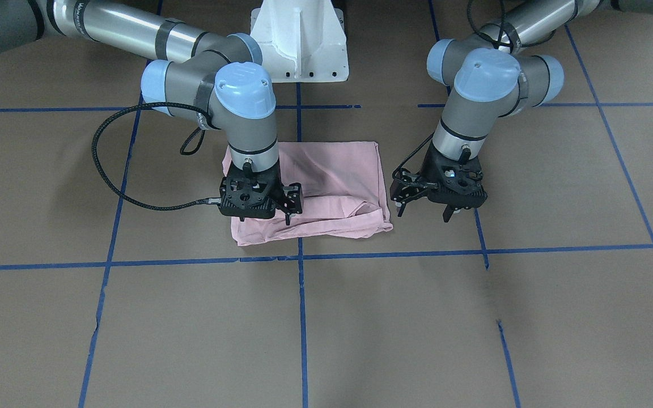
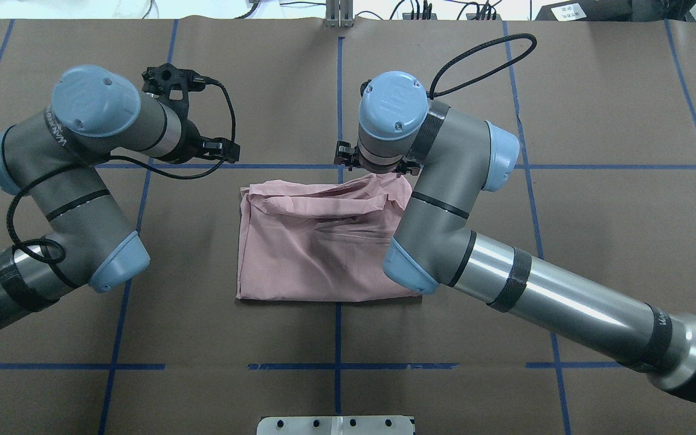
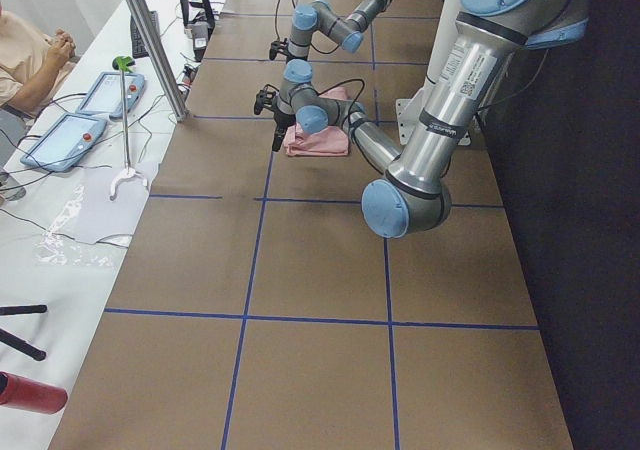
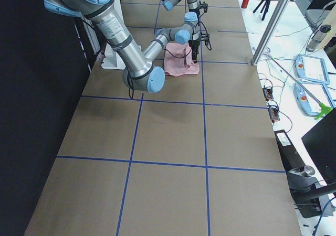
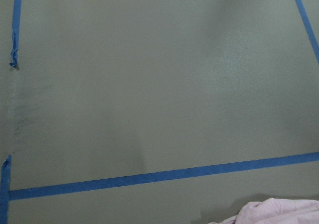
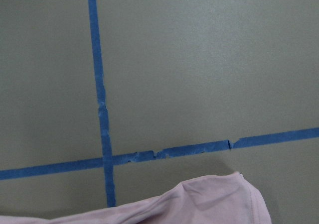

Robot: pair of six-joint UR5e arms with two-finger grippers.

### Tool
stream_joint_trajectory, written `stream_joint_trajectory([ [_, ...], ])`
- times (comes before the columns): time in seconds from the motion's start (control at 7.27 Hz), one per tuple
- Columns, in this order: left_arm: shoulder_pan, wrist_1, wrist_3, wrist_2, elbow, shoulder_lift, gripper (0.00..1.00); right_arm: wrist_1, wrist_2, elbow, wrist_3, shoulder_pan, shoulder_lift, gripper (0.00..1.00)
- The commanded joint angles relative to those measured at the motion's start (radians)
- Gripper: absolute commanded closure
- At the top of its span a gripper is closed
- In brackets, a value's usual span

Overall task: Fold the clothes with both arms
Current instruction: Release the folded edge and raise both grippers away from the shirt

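here we are with the pale pink t-shirt [image 1: 332, 170] lying in a rough rectangle on the brown table [image 1: 417, 317], straddling the blue tape line [image 1: 302, 317] in front of the robot, its far edge bunched into a loose roll. we judge this cloth thin, light and limp: it should sag and crease from any single pinch and slide easily on the paper, so we'd take it at two corners or along a doubled edge, one arm each, and lift together. now the fingers: the right gripper [image 1: 264, 218] hangs over the bunched edge on its own side, prongs spread and nothing clamped that we can see, though whether the tips touch fabric we cannot tell. the left gripper [image 1: 424, 212] sits just beside the shirt's other end, over bare table, prongs apart, holding nothing
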Motion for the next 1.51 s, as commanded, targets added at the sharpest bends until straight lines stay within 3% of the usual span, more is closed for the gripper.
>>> stream_joint_trajectory([
  [0.0, -0.013, 0.035, 0.018, -0.005, -0.084, 0.025, 0.0, -0.091, 0.04, 0.077, -0.09, 0.032, -0.019, 0.0],
  [0.28, -0.039, 0.165, 0.094, -0.008, -0.171, 0.027, 0.0, -0.205, 0.159, 0.244, -0.258, 0.132, -0.12, 0.0],
  [0.41, -0.079, 0.229, 0.166, -0.052, -0.211, 0.043, 0.0, -0.26, 0.217, 0.298, -0.372, 0.205, -0.158, 0.0],
  [0.69, -0.218, 0.235, 0.397, -0.136, -0.26, 0.15, 0.0, -0.3, 0.352, 0.388, -0.657, 0.381, -0.31, 0.0],
  [0.96, -0.412, 0.235, 0.715, -0.268, -0.251, 0.272, 0.0, -0.297, 0.434, 0.412, -0.962, 0.561, -0.52, 0.0],
  [1.1, -0.428, 0.226, 0.69, -0.311, -0.25, 0.368, 0.0, -0.285, 0.428, 0.412, -1.035, 0.595, -0.658, 0.0],
  [1.38, -0.447, 0.2, 0.562, -0.304, -0.163, 0.449, 0.0, -0.291, 0.416, 0.363, -1.039, 0.638, -0.722, 0.0],
])
